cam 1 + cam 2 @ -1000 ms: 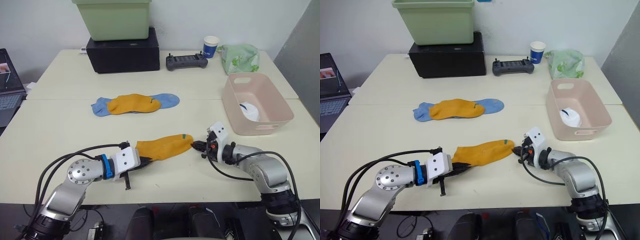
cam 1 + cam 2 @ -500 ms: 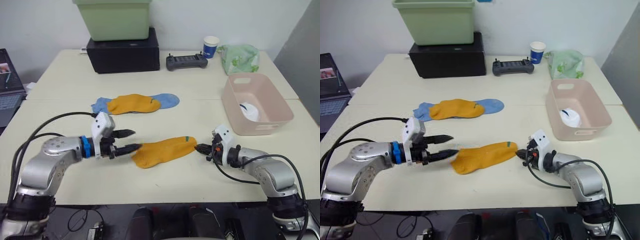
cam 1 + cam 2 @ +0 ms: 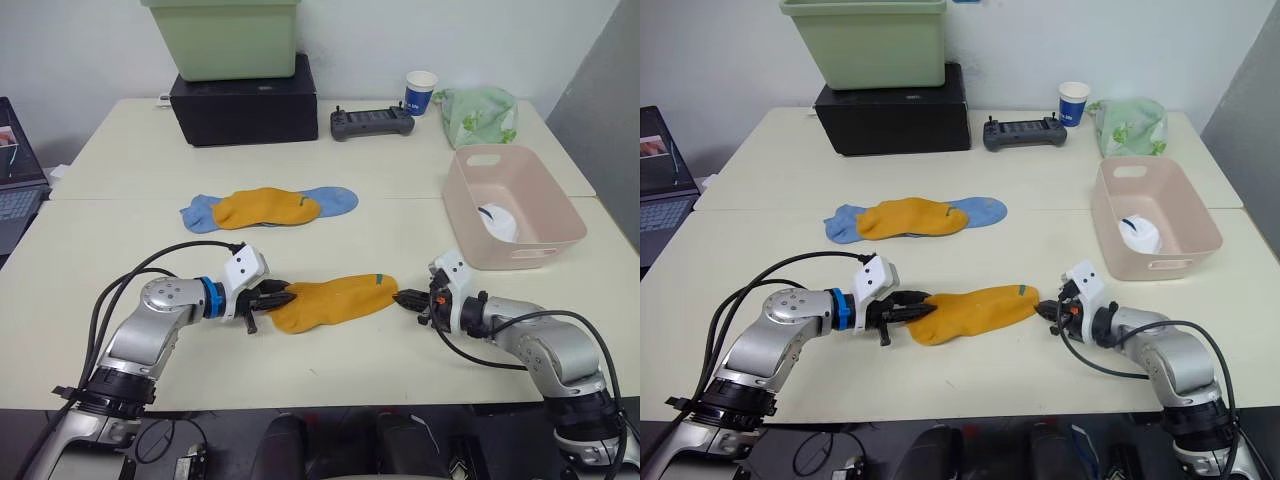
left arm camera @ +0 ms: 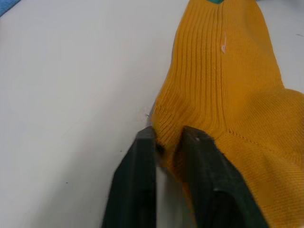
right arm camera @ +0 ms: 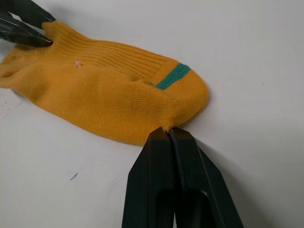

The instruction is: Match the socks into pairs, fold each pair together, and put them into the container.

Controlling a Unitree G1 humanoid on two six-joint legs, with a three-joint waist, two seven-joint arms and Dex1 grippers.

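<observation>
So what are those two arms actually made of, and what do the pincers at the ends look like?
Both arms are rounded silver-grey metal segments with loose black cables looping alongside. The left arm has a blue ring near its wrist. A white block sits behind each gripper. The left gripper and right gripper each end in two slim black fingers.

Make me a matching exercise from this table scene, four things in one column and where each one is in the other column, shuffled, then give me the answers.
Things:
1. near mustard sock
2. white sock
3. light green tub
4. paper cup

Places:
A. on top of the black box
B. at the table's far edge, between the black controller and the green bag
C. inside the pink basket
D. lying flat on the table, pinched at one end by the left pincer and at the other by the right pincer

Pairs: 1-D, 2-C, 3-A, 4-B
</observation>
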